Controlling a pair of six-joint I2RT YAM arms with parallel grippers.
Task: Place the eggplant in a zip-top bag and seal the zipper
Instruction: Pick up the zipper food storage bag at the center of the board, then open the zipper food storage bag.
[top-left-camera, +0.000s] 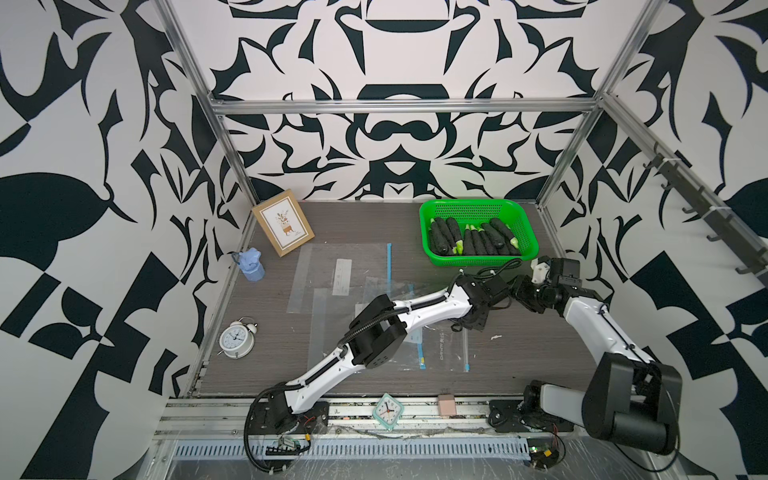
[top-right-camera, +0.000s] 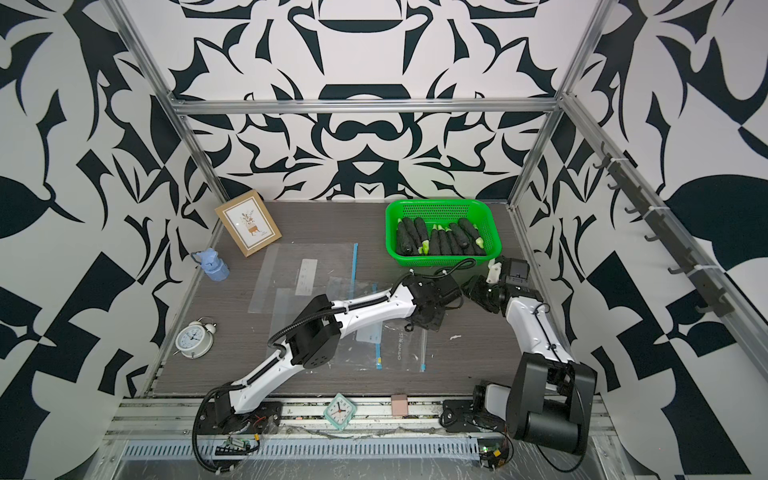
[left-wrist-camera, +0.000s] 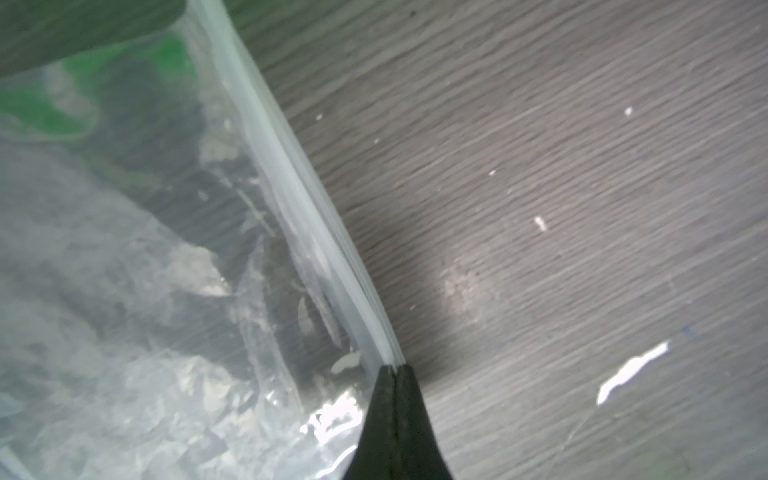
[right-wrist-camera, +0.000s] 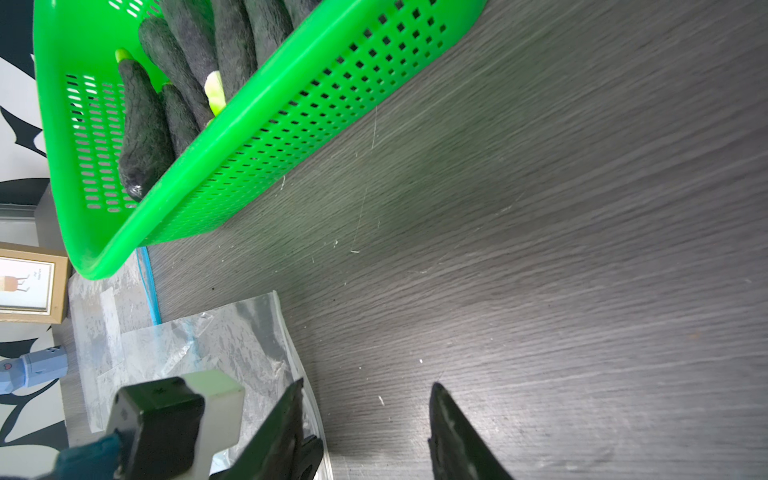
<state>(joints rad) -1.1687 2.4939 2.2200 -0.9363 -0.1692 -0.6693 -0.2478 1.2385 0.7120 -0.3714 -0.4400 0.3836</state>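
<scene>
My left gripper (left-wrist-camera: 392, 368) is shut on the white zipper strip (left-wrist-camera: 291, 183) of a clear zip-top bag (left-wrist-camera: 124, 291) lying on the table; in both top views the gripper (top-left-camera: 473, 321) (top-right-camera: 428, 320) sits mid-table. Blurred dark and green shapes show through the plastic, and I cannot tell whether anything lies inside. Several dark eggplants (top-left-camera: 473, 239) (right-wrist-camera: 145, 137) lie in the green basket (top-left-camera: 478, 204) (right-wrist-camera: 316, 83) at the back right. My right gripper (right-wrist-camera: 368, 384) (top-left-camera: 521, 291) stands open and empty over bare table, one finger beside the bag's edge (right-wrist-camera: 286, 332).
Other flat clear bags (top-left-camera: 345, 270) (top-left-camera: 442, 353) lie left of and behind the held one. A picture frame (top-left-camera: 282, 222), a blue bottle (top-left-camera: 251, 266) and a white alarm clock (top-left-camera: 236, 338) line the left side. A small clock (top-left-camera: 387, 410) sits on the front rail.
</scene>
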